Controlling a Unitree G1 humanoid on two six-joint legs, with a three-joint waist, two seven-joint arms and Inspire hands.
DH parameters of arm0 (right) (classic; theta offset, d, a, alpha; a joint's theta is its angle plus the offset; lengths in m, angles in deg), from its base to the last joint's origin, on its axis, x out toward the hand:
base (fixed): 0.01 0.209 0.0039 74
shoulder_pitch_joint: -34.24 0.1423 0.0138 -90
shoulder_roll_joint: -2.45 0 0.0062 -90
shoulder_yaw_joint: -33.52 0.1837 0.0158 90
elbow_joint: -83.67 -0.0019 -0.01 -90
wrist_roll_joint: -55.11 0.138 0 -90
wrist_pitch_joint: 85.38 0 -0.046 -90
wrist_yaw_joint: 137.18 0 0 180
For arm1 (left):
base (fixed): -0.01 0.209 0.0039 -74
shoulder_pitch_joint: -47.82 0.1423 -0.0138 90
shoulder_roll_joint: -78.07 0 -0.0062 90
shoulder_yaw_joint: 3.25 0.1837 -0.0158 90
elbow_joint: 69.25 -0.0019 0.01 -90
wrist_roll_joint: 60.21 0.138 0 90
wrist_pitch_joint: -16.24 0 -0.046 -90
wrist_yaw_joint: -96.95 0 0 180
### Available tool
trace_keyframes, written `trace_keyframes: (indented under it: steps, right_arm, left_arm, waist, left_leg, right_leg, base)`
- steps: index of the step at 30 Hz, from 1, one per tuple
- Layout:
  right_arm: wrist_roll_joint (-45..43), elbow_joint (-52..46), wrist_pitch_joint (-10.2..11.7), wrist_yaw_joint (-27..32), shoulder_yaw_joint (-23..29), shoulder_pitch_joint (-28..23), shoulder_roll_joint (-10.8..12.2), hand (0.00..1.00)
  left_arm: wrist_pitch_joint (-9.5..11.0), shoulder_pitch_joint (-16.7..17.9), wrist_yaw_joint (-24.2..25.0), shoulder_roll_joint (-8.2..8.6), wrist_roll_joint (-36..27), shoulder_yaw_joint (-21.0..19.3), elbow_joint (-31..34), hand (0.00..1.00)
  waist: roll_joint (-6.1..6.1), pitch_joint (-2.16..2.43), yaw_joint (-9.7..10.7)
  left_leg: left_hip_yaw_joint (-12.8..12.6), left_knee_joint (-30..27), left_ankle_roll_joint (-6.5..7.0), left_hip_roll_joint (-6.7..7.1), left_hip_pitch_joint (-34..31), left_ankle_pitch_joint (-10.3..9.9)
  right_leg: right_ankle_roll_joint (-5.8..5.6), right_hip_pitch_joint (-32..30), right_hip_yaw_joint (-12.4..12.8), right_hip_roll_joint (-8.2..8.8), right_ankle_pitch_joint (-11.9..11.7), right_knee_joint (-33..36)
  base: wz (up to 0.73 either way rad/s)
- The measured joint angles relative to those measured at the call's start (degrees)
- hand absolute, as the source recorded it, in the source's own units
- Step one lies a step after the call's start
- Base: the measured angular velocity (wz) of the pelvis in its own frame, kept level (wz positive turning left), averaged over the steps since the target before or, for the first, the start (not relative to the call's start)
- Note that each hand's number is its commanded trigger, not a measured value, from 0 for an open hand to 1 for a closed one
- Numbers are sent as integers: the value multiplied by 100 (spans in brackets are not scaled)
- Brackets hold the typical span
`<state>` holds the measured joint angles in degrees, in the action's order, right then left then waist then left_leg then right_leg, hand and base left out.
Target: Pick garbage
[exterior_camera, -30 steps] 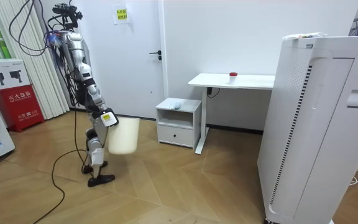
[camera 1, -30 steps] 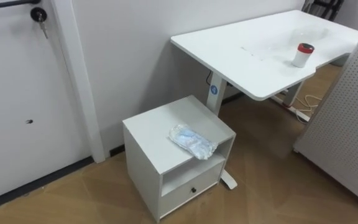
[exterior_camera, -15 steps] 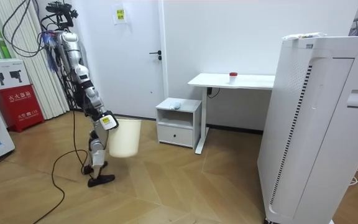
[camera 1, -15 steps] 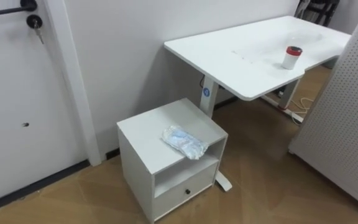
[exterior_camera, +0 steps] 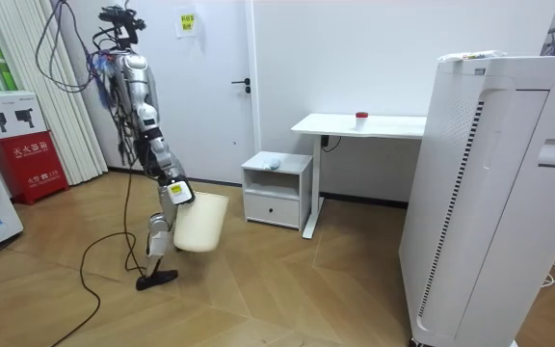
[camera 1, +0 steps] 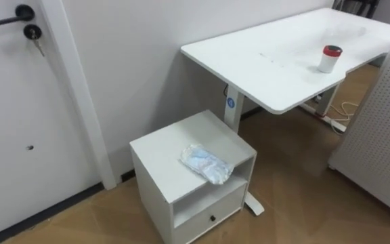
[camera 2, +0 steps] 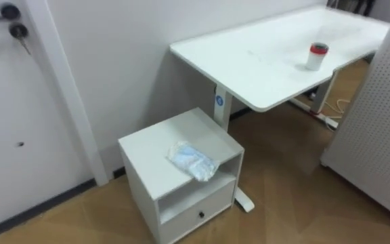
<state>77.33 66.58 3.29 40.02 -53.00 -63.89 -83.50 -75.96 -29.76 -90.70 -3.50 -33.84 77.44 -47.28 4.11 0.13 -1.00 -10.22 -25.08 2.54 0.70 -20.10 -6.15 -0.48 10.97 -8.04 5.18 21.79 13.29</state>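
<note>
Crumpled pale-blue plastic wrapper [camera 1: 207,164] lay at the front right edge of the low white cabinet [camera 1: 158,146], untouched; white desk [camera 1: 276,57] stood just beside the cabinet, bearing a red-lidded white cup [camera 1: 329,59]; robot stood well apart from the cabinet, right hand [exterior_camera: 175,192] at a cream bin [exterior_camera: 198,224]; its hold could not be determined.

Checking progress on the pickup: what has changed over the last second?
The robot has stepped closer to the white cabinet, and the cream bin it carries came along, toward the room view's right. Nothing was grasped or released. The plastic wrapper on the cabinet top, the red-lidded cup and the desk stayed put.
</note>
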Motion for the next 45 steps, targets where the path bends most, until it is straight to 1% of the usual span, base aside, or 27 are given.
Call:
trace_keyframes:
  steps: [1, 3, 5, 6, 7, 8, 9, 10, 11, 12, 13, 15, 17, 18, 19, 20, 21, 22, 23, 24, 25, 27, 30, 31, 33, 40, 45]
  right_arm:
    - [-43, 11, -26, 34, -3, -30, 9, 100]
    - [-59, -8, -72, 38, 4, -36, 51, 100]
    - [-59, -84, -69, 118, 63, 38, 32, 100]
    - [1, -218, -46, 161, 60, 48, 42, 100]
    - [6, -262, 5, 179, 11, 116, 57, 100]
    - [2, -263, 21, 175, 1, 124, 60, 100]
    - [-3, -291, 58, 158, -2, 190, 83, 100]
    - [-15, -317, 115, 126, -19, 268, 101, 100]
    - [-2, -359, 130, 121, -39, 299, 104, 100]
    - [5, -509, 149, 110, -41, 297, 109, 100]
    - [8, -619, 155, 96, -39, 296, 110, 100]
    - [24, -708, 214, 95, -73, 303, 113, 100]
    - [23, -649, 325, 100, -111, 292, 113, 100]
    - [23, -611, 392, 90, -114, 287, 120, 100]
    - [27, -585, 478, 96, -107, 229, 151, 100]
    - [23, -531, 523, 103, -110, 227, 156, 100]
    - [18, -458, 573, 111, -206, 274, 161, 100]
    - [11, -387, 673, 98, -396, 289, 176, 100]
    - [16, -347, 720, 91, -477, 281, 180, 100]
    - [17, -246, 800, 98, -475, 282, 202, 100]
    - [15, -119, 794, 140, -447, 319, 250, 100]
    - [-12, -6, 806, 103, -449, 418, 249, 100]
    - [-142, 31, 893, -16, -521, 503, 235, 100]
    - [-150, 24, 893, -35, -529, 505, 229, 100]
    - [-145, 24, 882, -39, -572, 528, 193, 100]
    - [-252, 149, 879, -132, -684, 1028, 158, 100]
    - [-245, 147, 886, -154, -719, 1242, 104, 100]
  left_arm:
    - [-2, 21, 48, -48, -21, -5, -13, 0]
    - [21, -38, 53, -128, -111, -44, -32, 0]
    - [117, -197, 47, -94, -215, -49, -15, 0]
    - [218, -301, 15, -111, -238, -46, 1, 0]
    - [278, -421, -99, -146, -295, -1, 22, 0]
    - [289, -466, -160, -168, -323, 51, 58, 0]
    - [334, -561, -289, -211, -327, 153, 88, 0]
    - [371, -651, -413, -233, -340, 213, 116, 0]
    - [384, -692, -474, -235, -332, 253, 122, 0]
    - [436, -772, -546, -216, -320, 290, 182, 0]
    - [496, -793, -581, -205, -336, 331, 268, 0]
    - [547, -854, -616, -216, -466, 479, 411, 0]
    - [636, -814, -688, -239, -629, 625, 426, 0]
    - [671, -781, -712, -215, -690, 632, 437, 0]
    - [696, -756, -736, -186, -757, 636, 439, 0]
    - [726, -737, -754, -168, -790, 640, 445, 0]
    - [793, -635, -808, -167, -866, 638, 450, 0]
    - [810, -532, -829, -186, -972, 622, 429, 0]
    - [823, -508, -849, -181, -1007, 621, 426, 0]
    - [872, -564, -869, -173, -990, 628, 456, 0]
    - [889, -628, -970, -176, -946, 636, 664, 0]
    - [992, -590, -1177, -171, -931, 614, 909, 0]
    - [1040, -653, -1227, -179, -919, 612, 1200, 0]
    - [1068, -678, -1233, -180, -918, 612, 1304, 0]
    - [1191, -962, -1396, -199, -934, 644, 1550, 0]
    - [1393, -2151, -1843, -229, -847, 794, 1626, 0]
    - [1414, -2441, -1988, -232, -807, 1051, 1496, 0]
  waist:
    - [15, 7, -104]
    - [261, 74, -168]
    - [231, 33, -230]
    - [230, -21, -226]
    - [131, -30, -223]
    - [148, -33, -224]
    - [122, -42, -226]
    - [96, -49, -234]
    - [66, -66, -245]
    - [-39, -98, -242]
    - [-161, -89, -219]
    - [-256, -85, -90]
    - [-266, -78, -9]
    - [-279, -63, 72]
    - [-265, 14, 195]
    - [-282, 36, 207]
    - [-307, 25, 154]
    - [-212, -46, 160]
    - [-168, -66, 189]
    - [-186, -58, 293]
    - [-145, 6, 249]
    - [-88, -22, 157]
    - [-104, -26, 147]
    - [-118, -33, 178]
    - [-228, -103, 236]
    - [-398, -124, 345]
    - [-459, -194, 607]
  left_leg:
    - [-72, -151, 184, 31, -62, 30]
    - [-183, -398, 234, 280, -28, -332]
    - [-198, -631, 365, 315, 26, -592]
    - [-201, -671, 435, 322, 162, -722]
    - [-199, -628, 460, 299, 333, -837]
    - [-192, -570, 467, 300, 443, -862]
    - [-109, -390, 465, 303, 658, -920]
    - [-34, -230, 453, 279, 819, -964]
    - [-1, -156, 443, 257, 896, -974]
    - [54, -38, 424, 170, 1055, -998]
    - [145, 77, 404, 77, 1161, -1009]
    - [262, 320, 367, 0, 1333, -993]
    - [407, 554, 315, 8, 1530, -985]
    - [543, 601, 261, -3, 1652, -1003]
    - [615, 642, 187, -37, 1744, -1014]
    - [590, 706, 124, -80, 1819, -995]
    - [502, 793, 36, -131, 1976, -946]
    - [390, 574, -102, -186, 1917, -964]
    - [405, 617, -132, -191, 1840, -958]
    - [481, 993, -219, -223, 1554, -787]
    - [256, 1070, -79, -236, 1491, -434]
    - [100, 1104, -77, -232, 1526, -420]
    - [217, 1177, -82, -203, 1594, -427]
    - [223, 1179, -86, -201, 1596, -431]
    - [208, 1181, -89, -196, 1589, -435]
    - [165, 1091, -72, -177, 1050, -444]
    - [-20, 753, -24, -210, 609, -489]
  right_leg:
    - [-44, 46, -3, 130, 257, 165]
    - [-238, 27, -43, 438, 482, 564]
    - [-288, -404, -177, 569, 439, 1788]
    - [-326, -689, -183, 682, 98, 2660]
    - [-318, -918, -189, 742, -442, 3279]
    - [-308, -1024, -195, 776, -752, 3540]
    - [-258, -1210, -235, 788, -1355, 3949]
    - [-243, -1470, -298, 791, -1440, 4259]
    - [-230, -1628, -317, 789, -1331, 4366]
    - [-174, -1933, -353, 678, -1019, 4355]
    - [-155, -2239, -360, 525, -756, 4057]
    - [-155, -2506, -341, 359, -597, 3002]
    - [-176, -2461, -283, 251, -720, 1404]
    - [-190, -2397, -235, 139, -1224, 631]
    - [-200, -2302, -159, 13, -1644, 405]
    - [-177, -2206, -176, -43, -1661, 339]
    - [-110, -1945, -109, -116, -1705, 114]
    - [-94, -1668, 167, -104, -1726, -155]
    - [-112, -1576, 345, -103, -1737, -240]
    - [-133, -1533, 654, -102, -1724, -278]
    - [-234, -1609, 704, -81, -1661, -260]
    - [-262, -1598, 460, -105, -1636, -316]
    - [-241, -1527, 198, -102, -1650, -374]
    - [-241, -1520, 177, -102, -1650, -371]
    - [-241, -1541, 186, -101, -1648, -353]
    - [-193, -2302, 145, -78, -1620, 17]
    - [-154, -2892, 249, -31, -1598, 477]
  base:
    - [-25]
    - [-8]
    - [13]
    - [26]
    - [24]
    - [17]
    - [7]
    - [5]
    - [0]
    - [6]
    - [12]
    - [31]
    - [44]
    - [59]
    - [55]
    - [22]
    - [-11]
    - [-4]
    - [54]
    - [65]
    - [48]
    - [-13]
    - [-25]
    - [8]
    - [3]
    - [-13]
    - [-18]
